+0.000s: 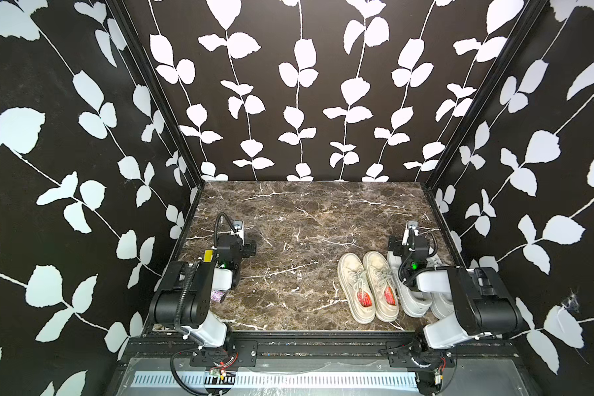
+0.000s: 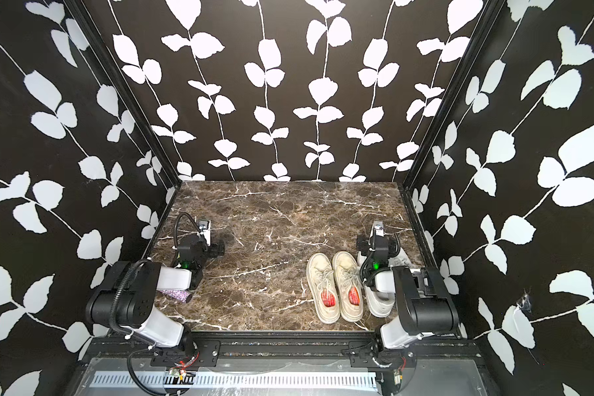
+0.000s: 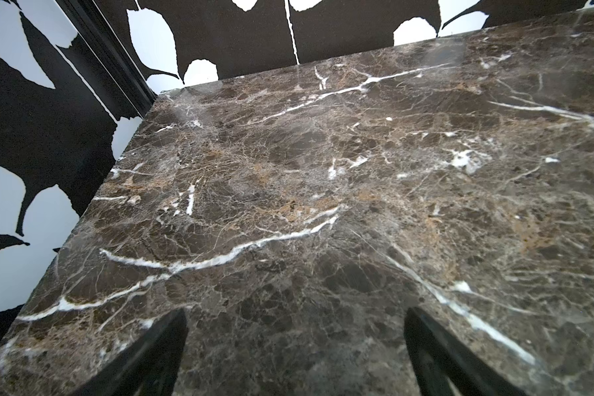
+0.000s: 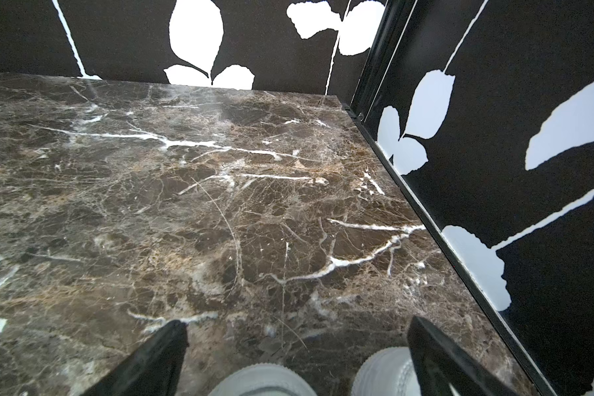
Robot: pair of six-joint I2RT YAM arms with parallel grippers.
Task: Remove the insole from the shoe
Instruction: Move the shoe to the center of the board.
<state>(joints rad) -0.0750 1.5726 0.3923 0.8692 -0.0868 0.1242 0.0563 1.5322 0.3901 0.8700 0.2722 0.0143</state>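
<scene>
Red insole (image 1: 364,297) shows at the heel opening of a beige shoe (image 1: 352,271), front right of the marble table (image 1: 288,212). Judge it light and floppy; pinch its heel edge. Beyond, your left gripper (image 3: 295,329) and right gripper (image 4: 297,334) both gape, empty.

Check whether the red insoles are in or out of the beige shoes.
In: the red insoles show inside the heel openings of both beige shoes in both top views.
</scene>
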